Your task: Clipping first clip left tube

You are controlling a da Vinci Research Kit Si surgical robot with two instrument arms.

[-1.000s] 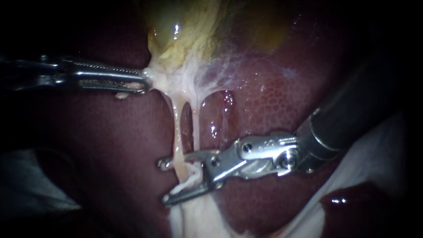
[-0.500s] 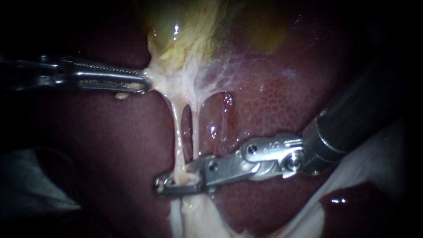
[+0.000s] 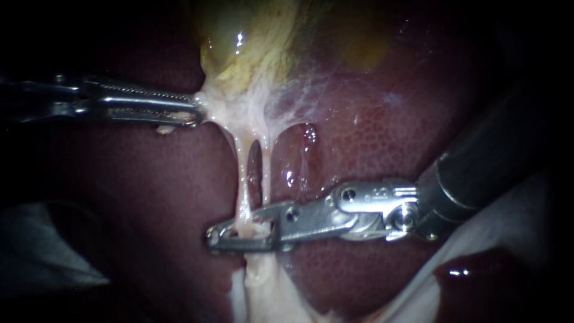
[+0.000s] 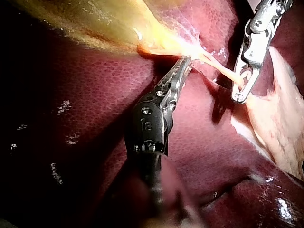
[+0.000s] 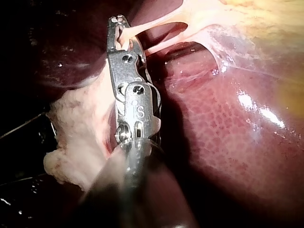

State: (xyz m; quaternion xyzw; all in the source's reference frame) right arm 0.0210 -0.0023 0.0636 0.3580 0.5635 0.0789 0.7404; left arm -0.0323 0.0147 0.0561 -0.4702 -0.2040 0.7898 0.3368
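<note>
Snapped together within the past second, the right instrument's (image 3: 216, 234) jaws now clench the left tube (image 3: 242, 191) below the gallbladder (image 3: 251, 48), the clip seemingly being pressed home. At the gallbladder's lower edge, the left instrument's (image 3: 194, 113) jaws grasp its tissue.

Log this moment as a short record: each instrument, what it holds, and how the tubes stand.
left instrument: shut on tissue at the foot of the gallbladder
right instrument: shut on left tube, low down
right tube: beside left tube, a gap between them
liver: behind both tubes
clip: none seen on either tube
</note>
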